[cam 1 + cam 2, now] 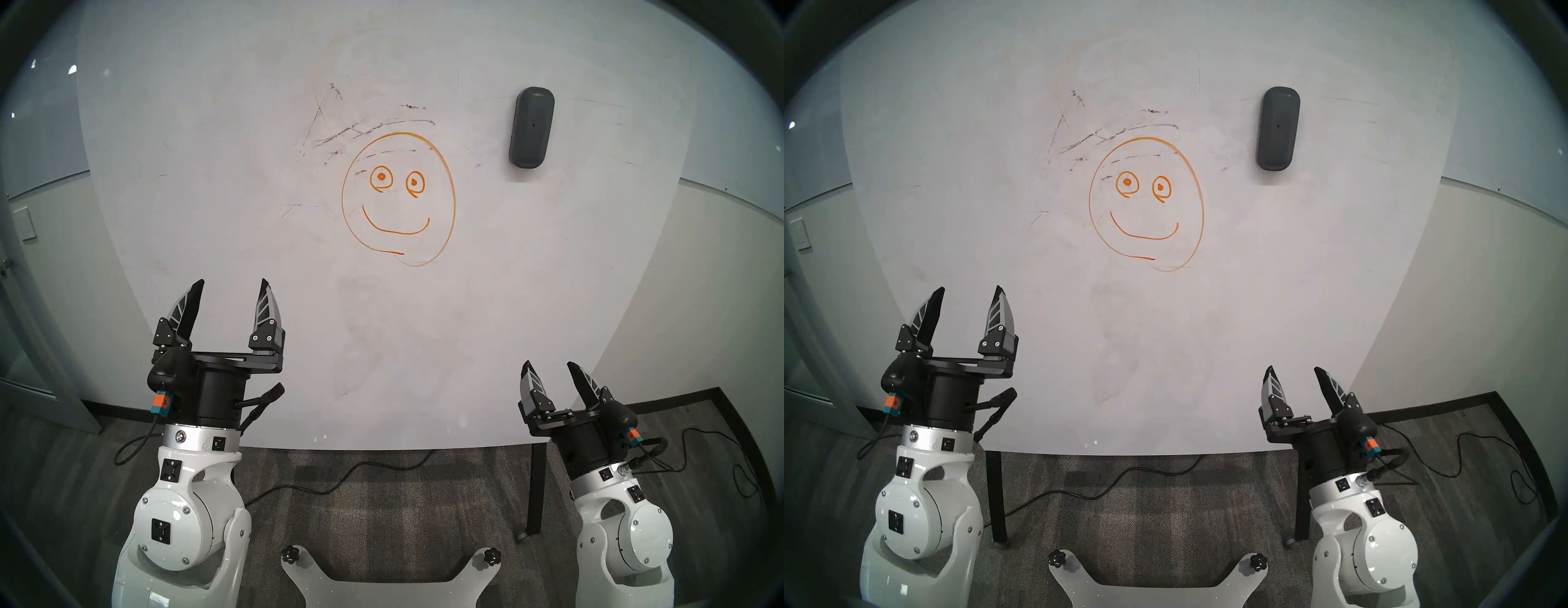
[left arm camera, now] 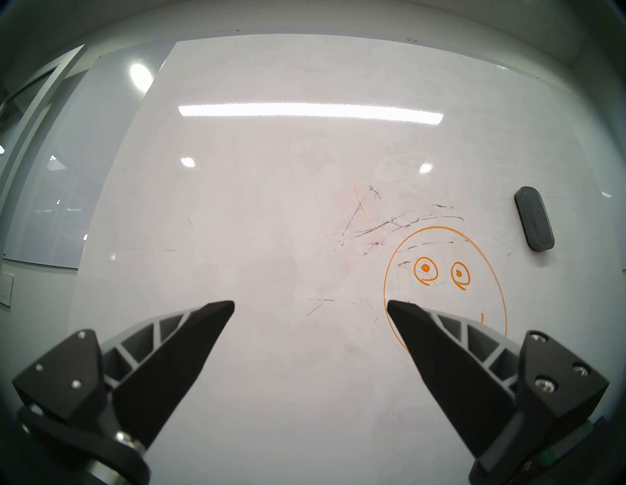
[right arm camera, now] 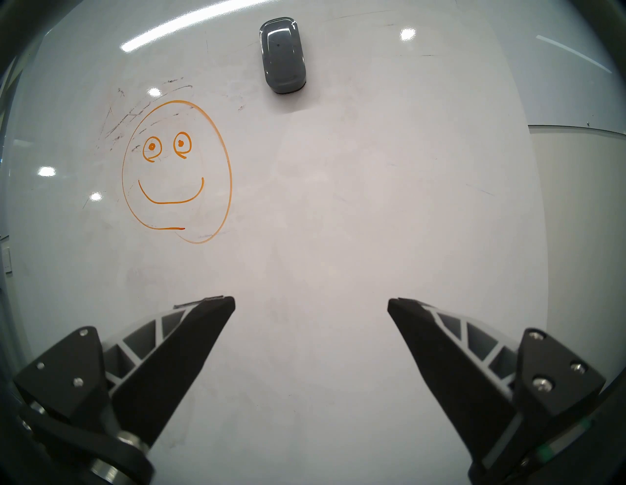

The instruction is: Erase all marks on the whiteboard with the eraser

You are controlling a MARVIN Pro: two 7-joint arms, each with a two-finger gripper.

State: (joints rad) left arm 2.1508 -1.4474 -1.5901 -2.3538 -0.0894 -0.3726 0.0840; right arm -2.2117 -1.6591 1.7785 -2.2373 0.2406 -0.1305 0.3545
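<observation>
Grey patterned carpet and pale walls surround the whiteboard point(image 1: 424, 339), a wide glossy white panel standing upright on thin black legs like a wall in front of the robot. Seen from the head, the eraser point(image 1: 531, 127), a dark grey pill-shaped block, clings to the panel at about 2 o'clock from the orange smiley face point(image 1: 399, 199), well apart from both arms. Scratchy black streaks point(image 1: 360, 131) lie at about 11 o'clock from the face, touching the top of its outline. The left gripper point(image 1: 231, 297) and the right gripper point(image 1: 549, 373) hover near the panel's lower part, each with its jaws spread wide and holding nothing. None of the marks is erased yet, so the step in hand is judged to be fetching the eraser, and the right arm looks the better placed for it. A good grasp would probably close the jaws across the block's narrow width, near its centre dot, keeping it flat on the panel so the felt side meets the marks evenly. The right wrist view shows the eraser point(image 3: 283, 56) at 12 o'clock, nearly straight ahead of its open jaws, with a thin dark pad under the shell that the head views do not reveal. The left wrist view shows faint old rings beyond the streaks and hides the smiley's mouth behind a finger.
</observation>
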